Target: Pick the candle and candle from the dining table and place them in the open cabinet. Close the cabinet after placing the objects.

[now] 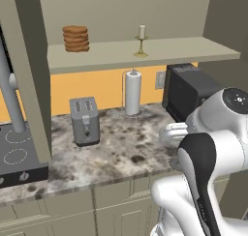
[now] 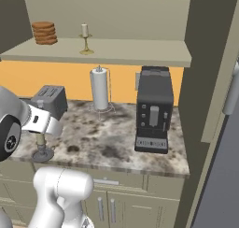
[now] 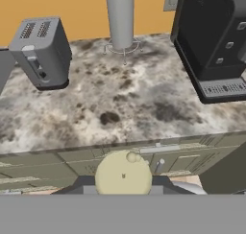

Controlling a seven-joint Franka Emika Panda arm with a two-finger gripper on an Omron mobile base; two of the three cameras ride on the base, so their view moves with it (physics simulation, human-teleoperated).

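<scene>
You see a stone counter (image 3: 120,108) spread out past your gripper (image 3: 123,192), which is squeezed tight on the grey-holder candle (image 2: 42,146), while the gold candle (image 1: 141,40) stands high up ahead on the cabinet shelf (image 1: 169,50).

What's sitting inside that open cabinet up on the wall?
On the cabinet shelf: a stack of flat brown rounds and a cream candle on a brass holder. Anything higher up is out of frame.

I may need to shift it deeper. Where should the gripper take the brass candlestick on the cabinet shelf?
Take the brass candlestick by its thin stem, below the cup, coming in level from the open front of the cabinet shelf. It stands upright, the stem is its narrowest part, and the base is wide and flat.
</scene>
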